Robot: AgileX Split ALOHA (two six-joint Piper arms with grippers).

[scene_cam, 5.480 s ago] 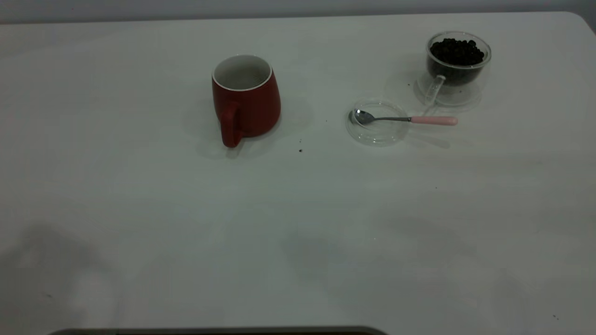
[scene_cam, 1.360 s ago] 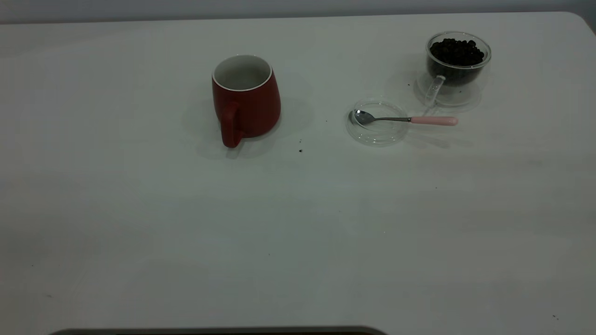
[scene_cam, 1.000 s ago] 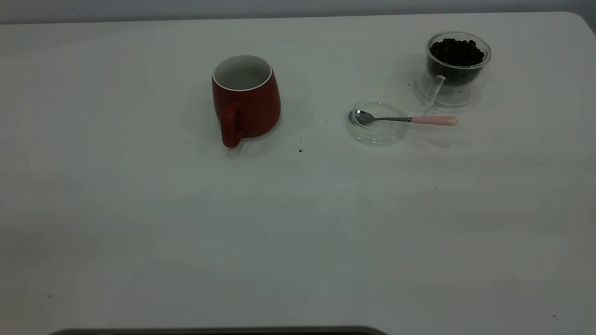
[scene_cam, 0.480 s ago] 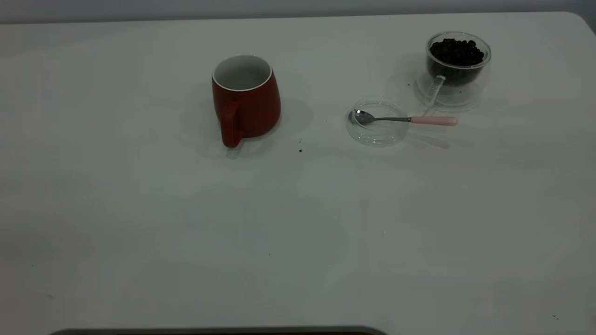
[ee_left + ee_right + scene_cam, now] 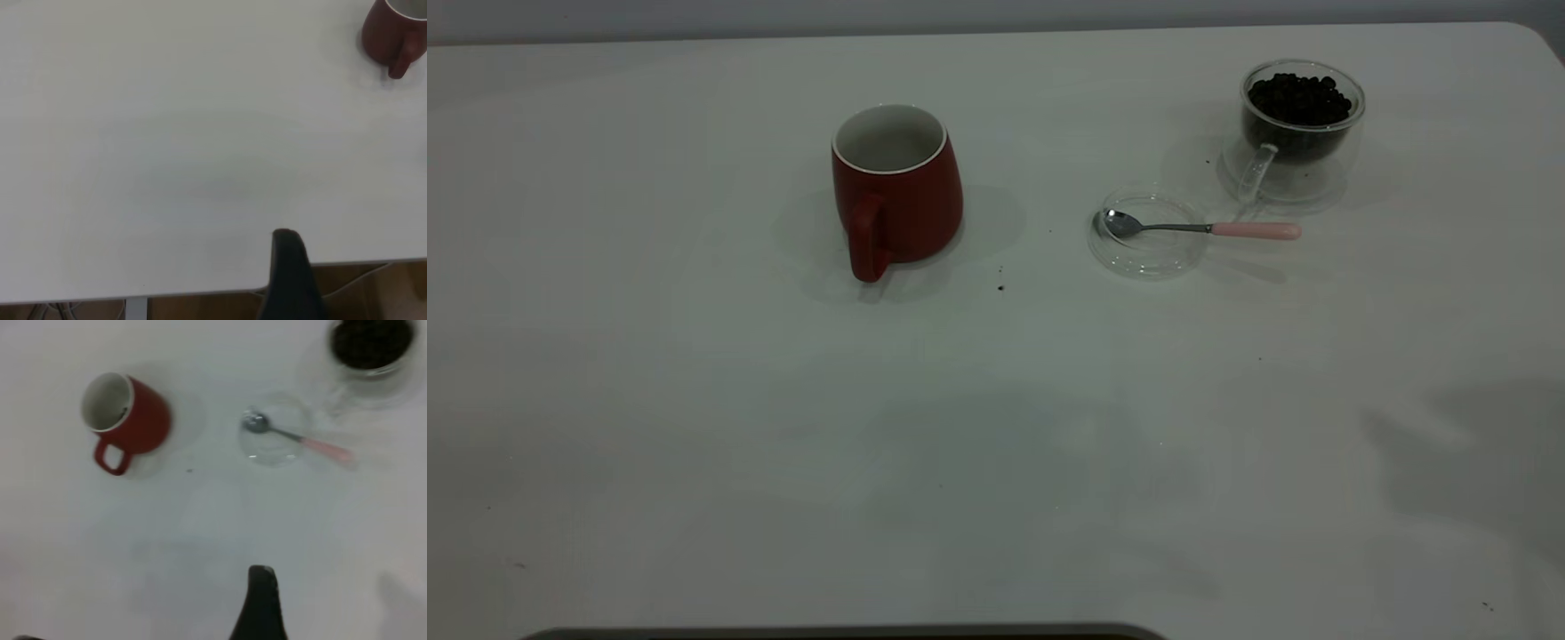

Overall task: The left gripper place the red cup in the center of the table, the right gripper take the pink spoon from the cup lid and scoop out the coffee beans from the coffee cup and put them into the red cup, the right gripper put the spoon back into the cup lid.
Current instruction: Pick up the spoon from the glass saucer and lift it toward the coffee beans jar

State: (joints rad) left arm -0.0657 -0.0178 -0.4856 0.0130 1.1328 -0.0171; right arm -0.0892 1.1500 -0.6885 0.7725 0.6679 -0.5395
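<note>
The red cup (image 5: pixel 896 191) stands upright on the white table (image 5: pixel 694 427), left of the middle towards the back, its handle facing the front edge. To its right lies the clear cup lid (image 5: pixel 1152 262) with the pink spoon (image 5: pixel 1254 230) resting across it, bowl in the lid and handle pointing right. Behind that stands the glass coffee cup (image 5: pixel 1303 147) full of coffee beans (image 5: pixel 1298 96). Neither gripper shows in the exterior view. My left gripper (image 5: pixel 288 280) hangs over the table's front edge, far from the red cup (image 5: pixel 390 33). My right gripper (image 5: pixel 261 607) is high above the table, short of the spoon (image 5: pixel 297 439).
A few dark specks (image 5: pixel 1000 287) lie on the table between the red cup and the lid. A grey shadow (image 5: pixel 1467 462) falls on the table at the front right. A dark edge (image 5: pixel 845 633) runs along the bottom of the exterior view.
A shadow has spread onto the table at the front right and front middle. The red cup, lid, spoon and coffee cup have not moved.
</note>
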